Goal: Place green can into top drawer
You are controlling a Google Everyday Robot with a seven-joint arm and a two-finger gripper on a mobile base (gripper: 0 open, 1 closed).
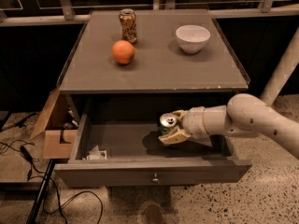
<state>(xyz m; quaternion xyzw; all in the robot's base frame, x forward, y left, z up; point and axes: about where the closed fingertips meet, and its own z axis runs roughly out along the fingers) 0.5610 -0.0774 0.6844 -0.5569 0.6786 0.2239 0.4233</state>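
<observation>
I see the green can (167,121) inside the open top drawer (154,170), right of the middle of the drawer's well, with its silver top and pull-tab tipped up toward the camera and only a sliver of green body showing below. My gripper (171,127) is clamped on it: one tan finger (174,136) lies under the can's side and the other sits over its upper edge, both touching the can. I cannot tell whether the can's base touches the drawer floor; a dark shadow lies on the floor just beneath it. The white arm (243,118) reaches in from the right, crossing over the drawer's right wall. The drawer is pulled well out, its flat front panel facing me with the small round knob (155,177) at the centre. A small white packet (96,153) lies in the drawer's front left corner, well apart from the can. On the cabinet top (154,71) above stand a brown-gold can (127,25) at the back, an orange (123,52) just in front of it, and a white bowl (192,38) to the right. A cardboard box (53,132) sits beside the cabinet on the left, with cables (28,155) on the floor near it.
</observation>
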